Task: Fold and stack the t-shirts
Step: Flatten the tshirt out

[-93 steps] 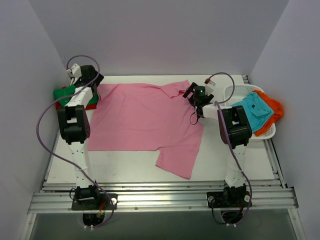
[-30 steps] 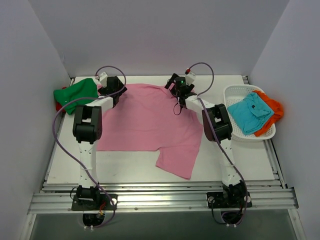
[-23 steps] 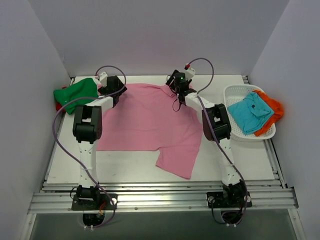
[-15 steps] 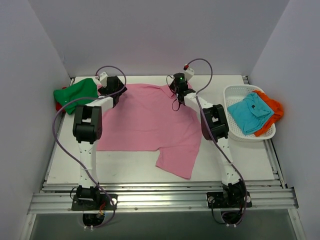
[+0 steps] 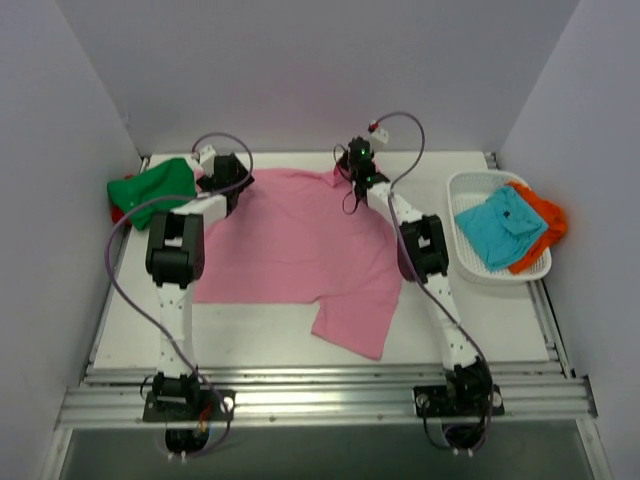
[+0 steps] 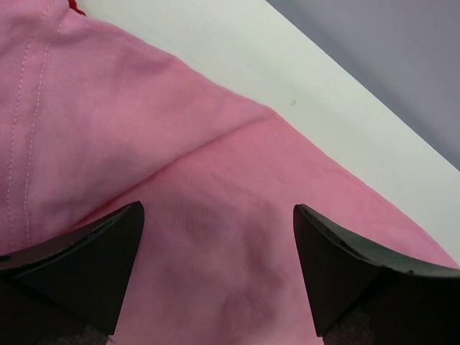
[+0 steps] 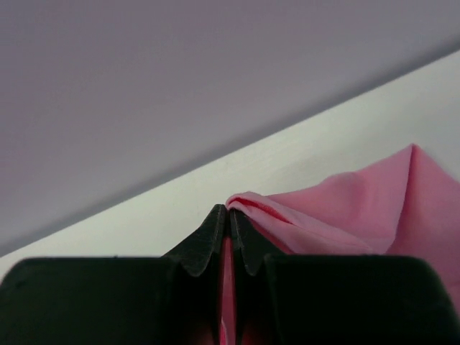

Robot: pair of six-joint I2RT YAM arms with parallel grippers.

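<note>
The right hand (image 7: 228, 215) is now clamped on the pink shirt (image 5: 300, 240). A second ago its fingers were apart above the collar area; in the right wrist view they now meet with a ridge of pink cloth pinched between the tips, close to the far edge of the table (image 5: 250, 335). Over the same second the arm reaches a little further toward that far edge.

The left hand (image 6: 217, 215) has not changed: its fingers stay wide apart over the shirt's far left hem corner, gripping nothing.

The shirt lies spread flat across the middle of the table, one sleeve trailing toward the near edge. A green shirt (image 5: 150, 180) sits at the far left corner, and teal (image 5: 495, 225) and orange (image 5: 545, 215) shirts wait in the basket (image 5: 470, 185) at the right edge.

So one far corner looks secured for folding; the left side probably needs its grip next.
</note>
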